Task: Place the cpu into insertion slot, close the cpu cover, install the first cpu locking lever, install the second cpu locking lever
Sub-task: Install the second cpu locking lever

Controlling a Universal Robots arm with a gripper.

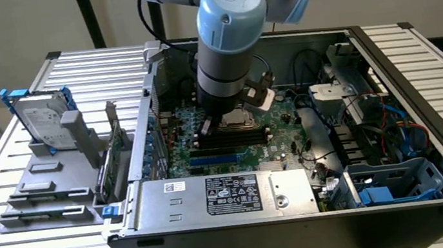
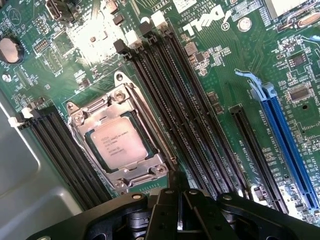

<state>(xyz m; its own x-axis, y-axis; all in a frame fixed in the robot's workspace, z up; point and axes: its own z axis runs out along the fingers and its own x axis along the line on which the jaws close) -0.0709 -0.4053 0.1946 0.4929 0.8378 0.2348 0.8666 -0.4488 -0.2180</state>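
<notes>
The cpu (image 2: 114, 145), a silver-grey square with printed text, lies flat in the insertion slot (image 2: 75, 131) on the green motherboard (image 2: 225, 55). The cpu cover (image 2: 129, 107), a silver metal frame, lies down around the chip, which shows through its window. A thin metal lever (image 2: 155, 131) runs along the socket's side beside the long black memory slots (image 2: 185, 110). My gripper (image 2: 176, 187) hovers just off one corner of the socket, its dark fingers shut with nothing between them. In the exterior view my gripper (image 1: 234, 121) points down into the open computer case over the socket.
Black case walls (image 1: 422, 70) surround the board. A grey power supply (image 1: 223, 195) sits at the near side, with cables and a blue drive cage (image 1: 395, 184) at the exterior view's right. A hard drive (image 1: 43, 120) stands in a grey holder on the slatted table at the left.
</notes>
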